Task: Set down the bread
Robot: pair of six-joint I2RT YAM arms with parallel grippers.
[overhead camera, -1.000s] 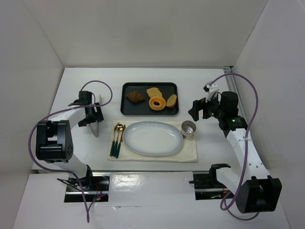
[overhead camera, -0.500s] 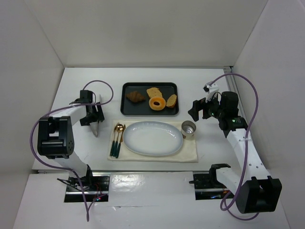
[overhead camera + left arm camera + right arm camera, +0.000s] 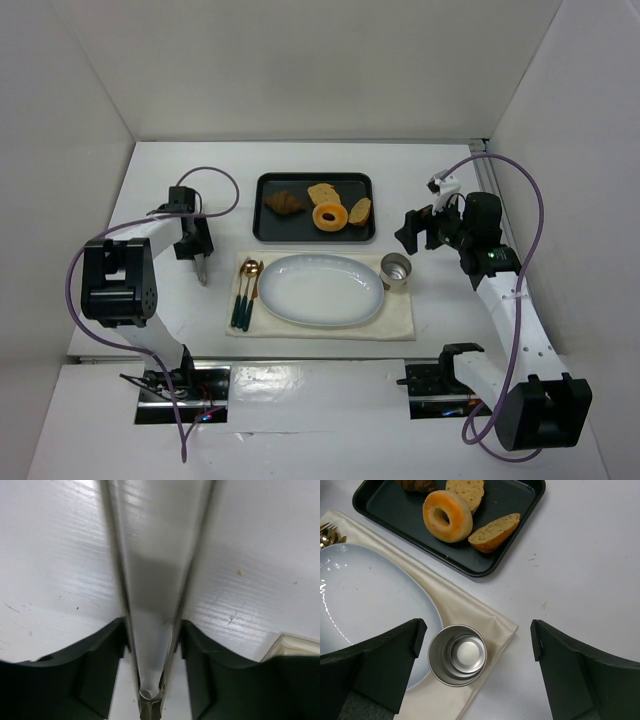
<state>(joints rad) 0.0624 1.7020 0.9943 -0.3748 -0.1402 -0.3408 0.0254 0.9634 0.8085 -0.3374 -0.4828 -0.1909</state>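
While the left hand (image 3: 152, 625) is narrowing from wide open, pinching both arms of the tongs (image 3: 155, 555) at the left of the table, the bread (image 3: 322, 192) is waiting on the tray (image 3: 275, 228) at upper centre, so lifting looks next.

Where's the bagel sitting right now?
In the top view the bagel lies on the black tray at mid-table, just right of the croissant and behind the plate.

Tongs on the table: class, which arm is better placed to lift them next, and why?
Left. The left gripper sits over the tongs, a finger against each side. The right gripper hangs open above the cup, beyond the plate.
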